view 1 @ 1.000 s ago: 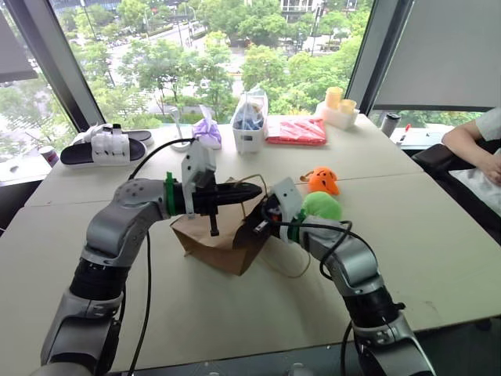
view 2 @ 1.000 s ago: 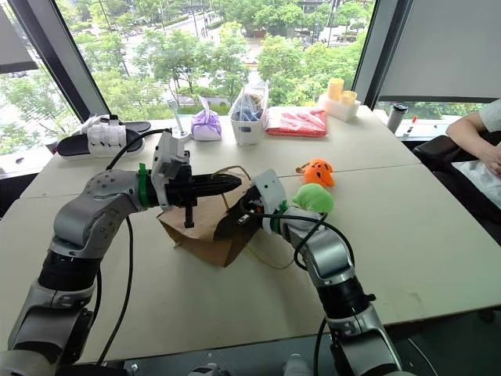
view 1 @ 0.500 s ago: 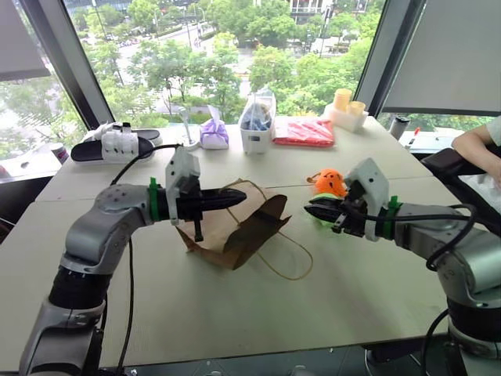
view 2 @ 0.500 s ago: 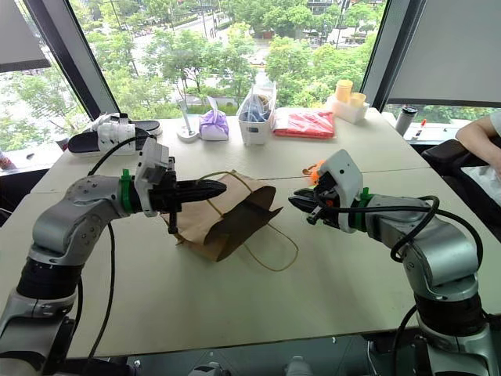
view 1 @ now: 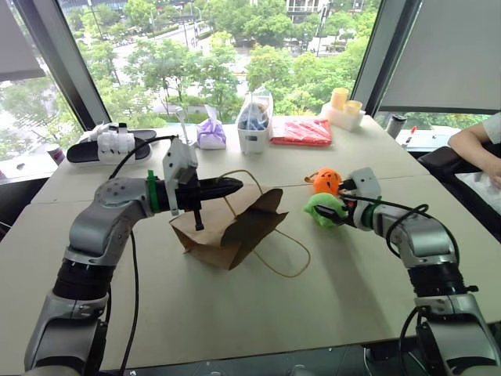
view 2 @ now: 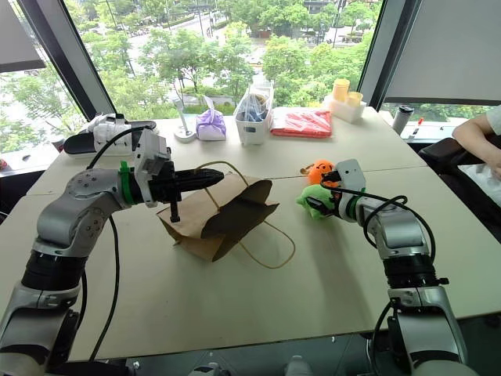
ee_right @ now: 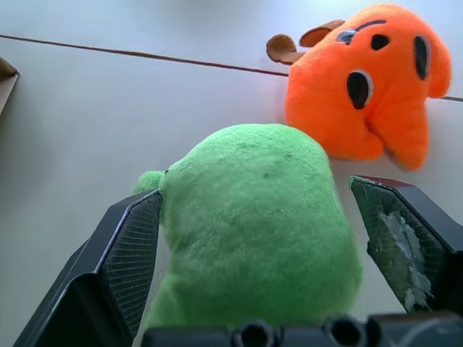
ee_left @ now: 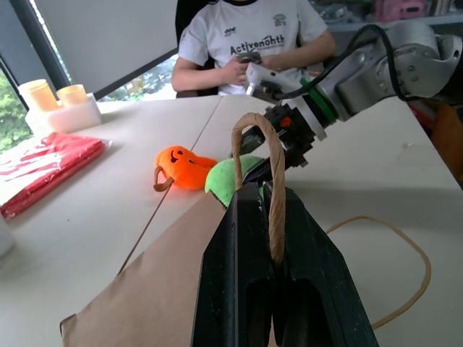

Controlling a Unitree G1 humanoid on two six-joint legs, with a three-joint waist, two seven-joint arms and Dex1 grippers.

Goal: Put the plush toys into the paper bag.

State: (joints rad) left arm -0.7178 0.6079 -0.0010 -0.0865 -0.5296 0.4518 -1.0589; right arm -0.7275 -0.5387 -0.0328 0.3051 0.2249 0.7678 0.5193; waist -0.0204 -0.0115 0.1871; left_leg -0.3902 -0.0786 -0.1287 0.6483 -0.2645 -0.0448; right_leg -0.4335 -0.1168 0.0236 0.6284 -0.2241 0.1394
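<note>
Centre of the frame on the pale table (view 1: 235,313): brown paper bag (view 1: 235,227) tipped on its side, mouth facing right, one cord handle (ee_left: 271,181) pinched in the clenched left gripper (view 1: 223,186) and lifted. Right of centre: right gripper (ee_right: 268,238) spread wide, straddling the green plush toy (view 1: 322,210) without yet squeezing it. Just behind and touching: orange plush toy (view 1: 326,182) with dark face marks. Best done, by the look of it, by closing squarely on the green body's middle, avoiding the orange neighbour, lifting clear, then carrying left into the held-open mouth. Handle to be held taut for a steady opening.
</note>
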